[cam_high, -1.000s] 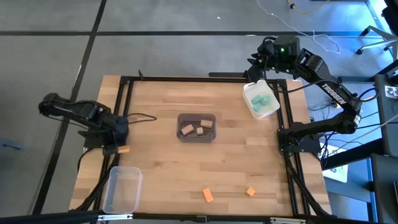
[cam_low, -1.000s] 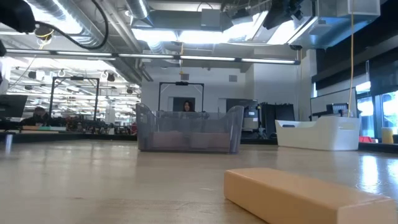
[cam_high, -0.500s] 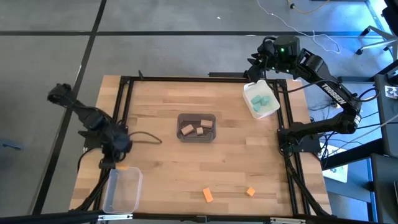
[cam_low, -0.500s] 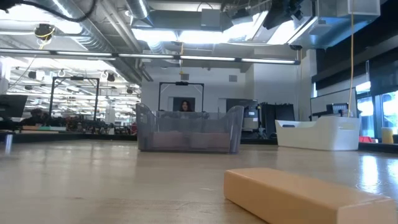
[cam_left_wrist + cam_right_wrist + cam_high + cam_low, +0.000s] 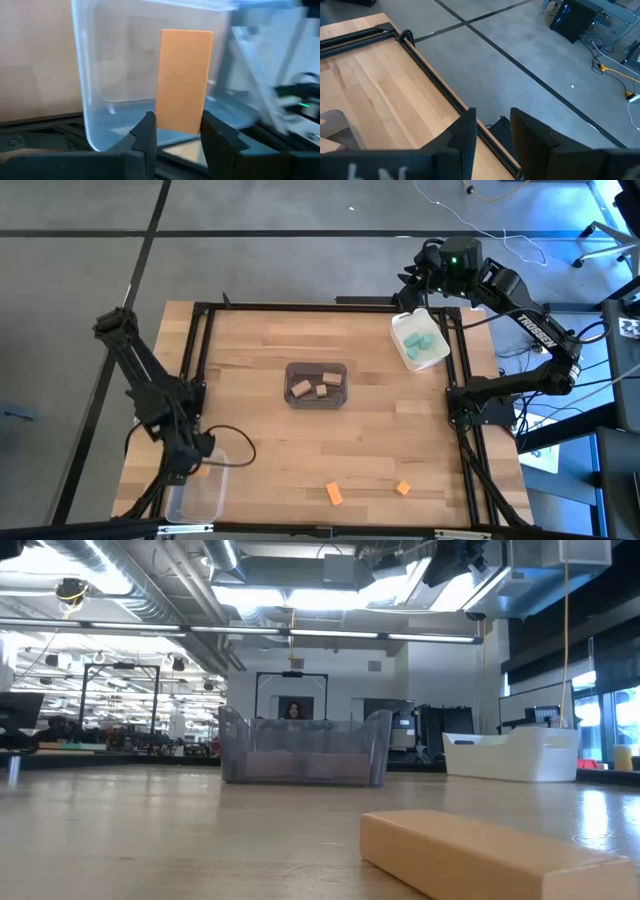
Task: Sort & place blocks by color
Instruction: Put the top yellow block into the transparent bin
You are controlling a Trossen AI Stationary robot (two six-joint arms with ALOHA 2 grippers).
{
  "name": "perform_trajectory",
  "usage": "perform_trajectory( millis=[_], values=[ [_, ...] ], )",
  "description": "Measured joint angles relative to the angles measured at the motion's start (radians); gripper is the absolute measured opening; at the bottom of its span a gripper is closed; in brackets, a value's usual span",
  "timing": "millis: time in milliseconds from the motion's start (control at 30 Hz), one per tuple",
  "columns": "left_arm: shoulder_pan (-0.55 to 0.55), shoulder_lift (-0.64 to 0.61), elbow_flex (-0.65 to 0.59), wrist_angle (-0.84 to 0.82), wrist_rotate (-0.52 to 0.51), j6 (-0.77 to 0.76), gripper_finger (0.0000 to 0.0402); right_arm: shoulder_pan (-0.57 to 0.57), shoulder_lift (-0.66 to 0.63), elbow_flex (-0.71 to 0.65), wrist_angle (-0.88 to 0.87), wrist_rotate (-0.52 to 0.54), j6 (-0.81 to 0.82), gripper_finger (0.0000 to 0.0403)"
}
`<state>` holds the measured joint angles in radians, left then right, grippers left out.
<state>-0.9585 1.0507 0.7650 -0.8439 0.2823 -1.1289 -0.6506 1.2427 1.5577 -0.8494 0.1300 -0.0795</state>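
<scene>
So the left gripper (image 5: 176,131) is clamped on an orange block (image 5: 183,80), pinching it by its lower end so most of the block sticks out past the fingers, and it's still moving over the clear bin (image 5: 197,492) down at about 7 o'clock on the table (image 5: 260,350). That makes sense as the setup for a drop: the bin's open mouth sits directly beyond the block in the left wrist view, so letting go should land it inside. From overhead only a sliver of orange shows by the gripper at the bin's rim, and it's hard to tell from there how high the block hangs above the bin floor. Looks like the clear bin is the orange one, since the other colours are already grouped: the tan blocks (image 5: 318,386) sit in the dark grey bin (image 5: 316,367) at the table's centre, and the teal blocks (image 5: 419,340) are in the white bin (image 5: 404,354) up at about 2 o'clock. Two more orange blocks are loose on the wood near 6 o'clock, one (image 5: 334,494) closer to the middle and a smaller-looking one (image 5: 402,488) off toward 5 o'clock, so the sort isn't done yet. The right gripper (image 5: 492,131) is just waiting above the far edge near the white bin, fingers apart and holding nothing, well out of the left arm's way.
</scene>
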Motion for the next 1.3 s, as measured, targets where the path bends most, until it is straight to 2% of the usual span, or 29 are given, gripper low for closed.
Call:
perform_trajectory(
  millis=[300,567,767,1033,1167,1300],
  values=[
    [-0.056,0.213,0.000,0.004,-0.068,-0.030,0.0112,0.000,0.000,0.000,0.000,0.000,0.000,0.0120],
    [-0.057,0.312,0.000,0.021,-0.096,-0.029,0.0126,0.000,0.000,0.000,0.000,0.000,0.000,0.0120],
    [-0.057,0.341,0.000,0.041,-0.099,-0.029,0.0133,0.000,0.000,0.000,0.000,0.000,0.004,0.0120],
    [-0.056,0.329,0.000,0.082,-0.206,-0.049,0.0136,0.000,0.000,0.000,-0.010,0.000,0.020,0.0120],
    [-0.056,0.329,0.000,0.079,-0.176,-0.050,0.0136,0.000,0.000,0.000,-0.010,-0.001,0.021,0.0120],
    [-0.060,0.329,0.000,0.079,-0.187,-0.093,0.0137,0.000,0.000,0.000,-0.010,0.000,0.020,0.0120]
  ],
)
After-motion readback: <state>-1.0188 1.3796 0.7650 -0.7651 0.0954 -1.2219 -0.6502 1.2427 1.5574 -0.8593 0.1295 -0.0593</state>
